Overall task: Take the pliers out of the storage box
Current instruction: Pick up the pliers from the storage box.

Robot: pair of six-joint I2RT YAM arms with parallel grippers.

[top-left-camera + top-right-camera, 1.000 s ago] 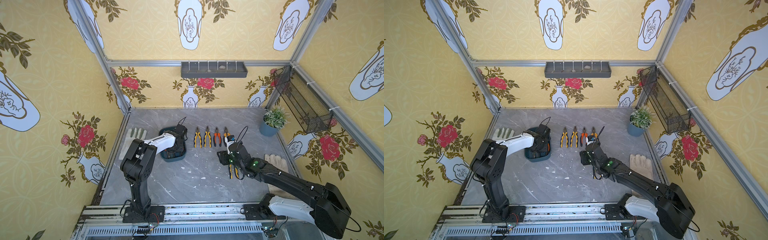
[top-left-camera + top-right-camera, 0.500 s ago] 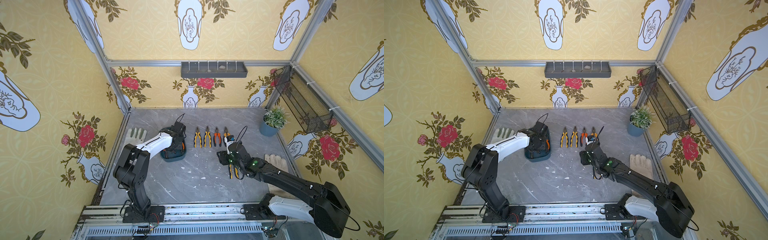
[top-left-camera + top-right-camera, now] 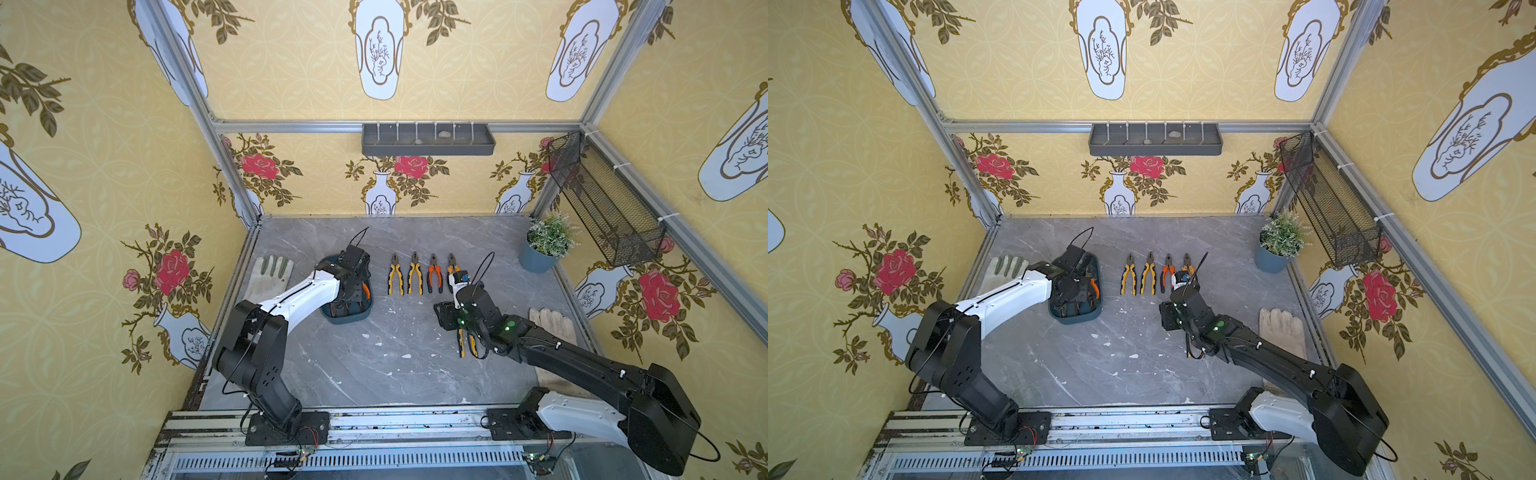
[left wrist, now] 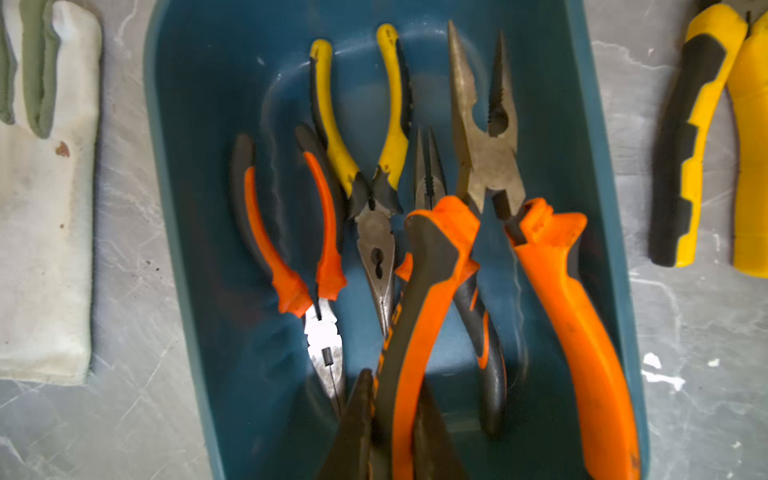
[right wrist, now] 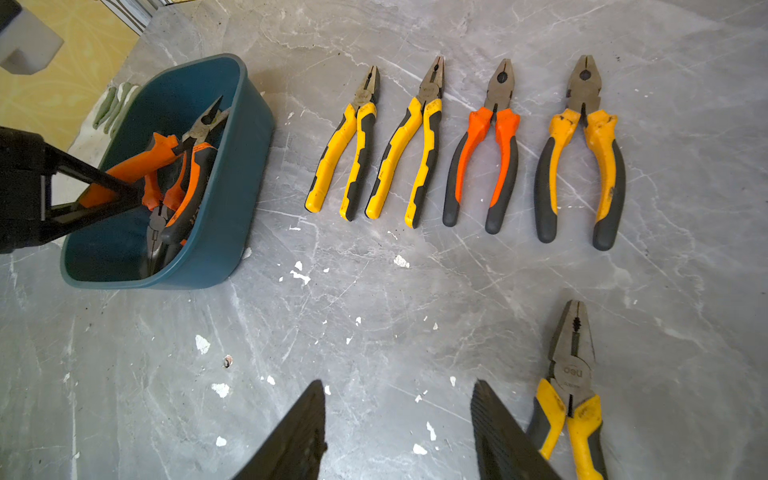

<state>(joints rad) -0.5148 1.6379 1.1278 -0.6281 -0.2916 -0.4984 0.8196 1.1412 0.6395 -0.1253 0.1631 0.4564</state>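
the pliers (image 5: 500,89) are split: five out on the grey worktop (image 5: 374,311), four inside the storage box (image 5: 232,166). the storage box sits under the left arm's wrist. just beside it, on the side facing the right arm, a row of four (image 5: 430,91) lies parallel to its long axis. a fifth pair (image 5: 571,374) lies past that row, further from the storage box.

inside the storage box, the large orange-and-black pair (image 4: 490,166) lies along the box's length, nose toward the far end wall and handles splayed toward the left gripper (image 5: 133,193), which is clamped on one handle only. in the right wrist view the pair looks tilted, handle end higher; i cannot tell whether it is clear of the box floor. a thin-nosed pair (image 4: 430,183) lies partly beneath it. a yellow-handled pair (image 4: 374,232) and a small orange pair (image 4: 299,295) lie beside it, noses the opposite way.

the right gripper (image 5: 399,432) hangs with jaws apart and empty, well apart from the storage box, so the left arm is the nearer. as i judge it, the lift should go up, then over the wall facing the row. the free handle or the pair beneath may snag.
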